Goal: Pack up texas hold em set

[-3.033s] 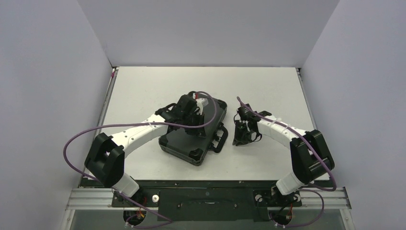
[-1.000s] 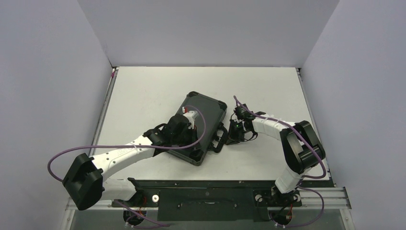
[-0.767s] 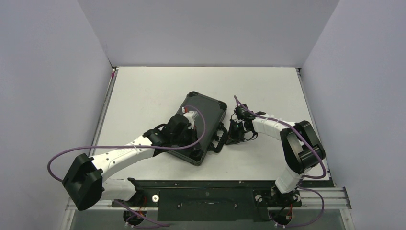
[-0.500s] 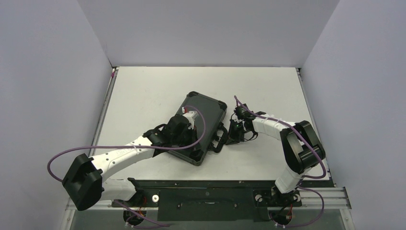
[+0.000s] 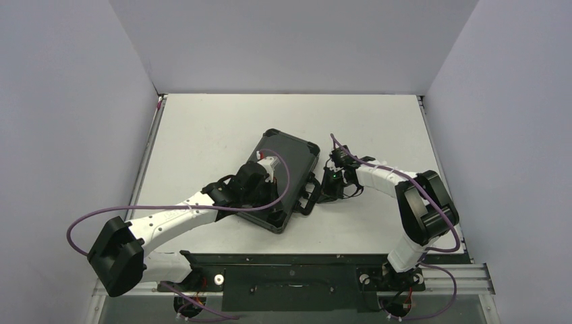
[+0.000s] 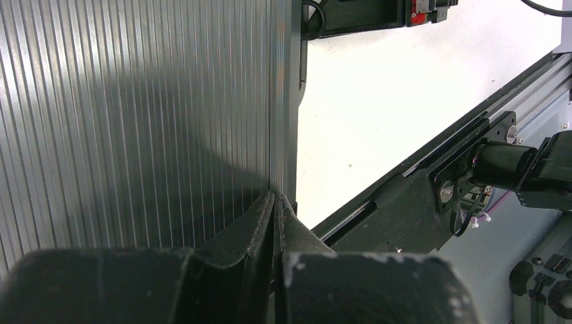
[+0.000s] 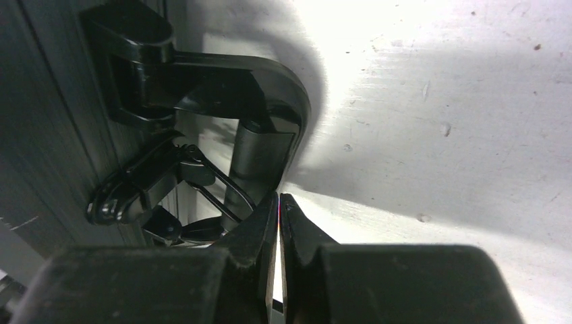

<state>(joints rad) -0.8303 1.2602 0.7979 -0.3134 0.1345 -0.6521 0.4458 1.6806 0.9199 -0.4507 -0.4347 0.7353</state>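
Note:
The texas hold em set shows only as its black briefcase [image 5: 295,152], lying closed at the table's middle; chips, cards and buttons are hidden. My left gripper [image 5: 264,196] rests shut on the near part of the ribbed lid [image 6: 135,101], its tips [image 6: 275,197] close to the lid's right edge. My right gripper [image 5: 328,190] is shut and empty, low on the table at the case's right side. Its tips [image 7: 278,197] sit just under the carry handle [image 7: 270,88], next to a wire latch [image 7: 135,189].
The white table [image 5: 378,128] is walled by grey panels on three sides. A black rail [image 5: 297,260] with both arm bases runs along the near edge. The right arm's link [image 5: 384,177] lies low just right of the case handle [image 5: 311,196].
Three seconds ago the left gripper sat on the middle of the lid; it now rests nearer me. The right gripper moved left to the handle and its jaws closed the last bit.

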